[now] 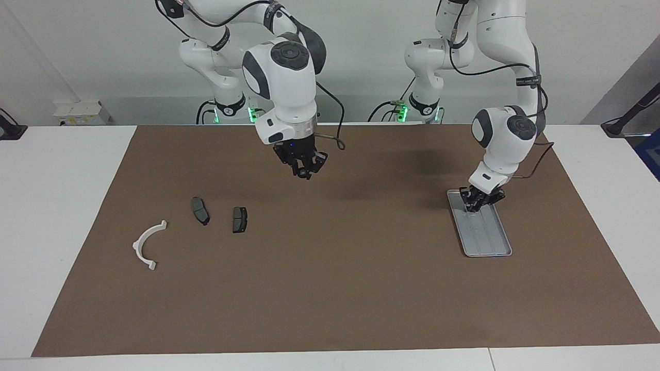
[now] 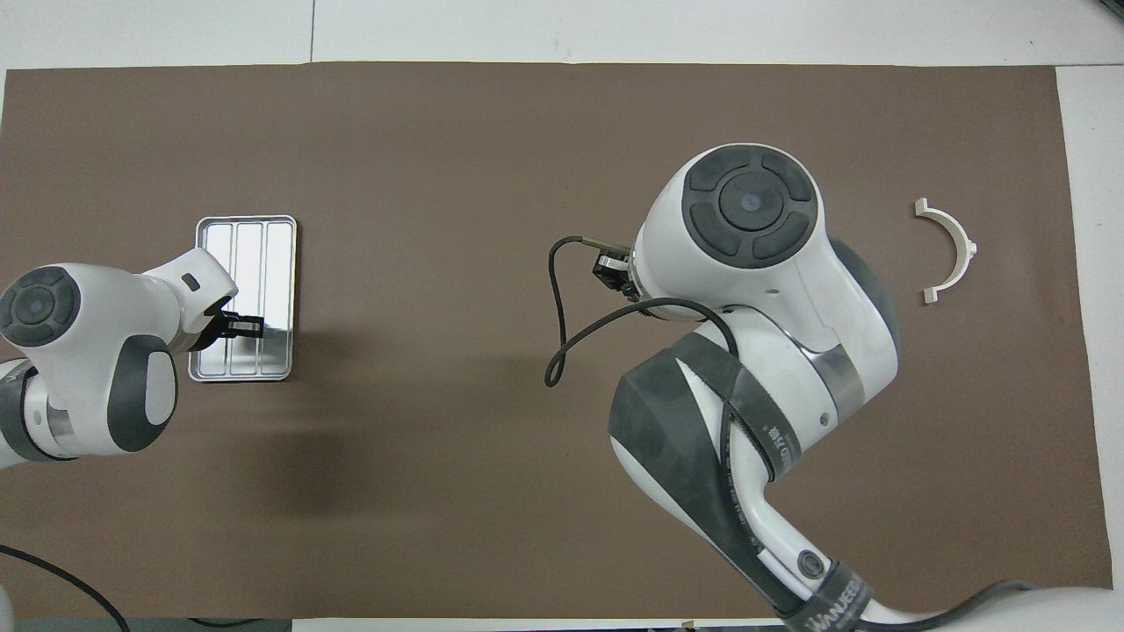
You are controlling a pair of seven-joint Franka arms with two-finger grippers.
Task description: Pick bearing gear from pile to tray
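Observation:
The pile lies toward the right arm's end of the table: a white curved arc [image 1: 142, 242] [image 2: 961, 246] and two dark grey brake pads [image 1: 200, 210] [image 1: 240, 219]. In the overhead view the right arm covers the pads. No bearing gear shows in either view. The silver tray [image 1: 484, 252] [image 2: 246, 224] lies toward the left arm's end. My left gripper [image 1: 473, 207] [image 2: 250, 326] is low inside the tray, at the end nearer the robots. My right gripper [image 1: 304, 175] hangs over bare mat near the pads, fingertips apart; whether a small part sits between them does not show.
A brown mat [image 1: 330, 299] covers most of the white table. A black cable [image 2: 562, 325] loops from the right wrist. The raised right arm [image 2: 746, 290] hides the mat beneath it in the overhead view.

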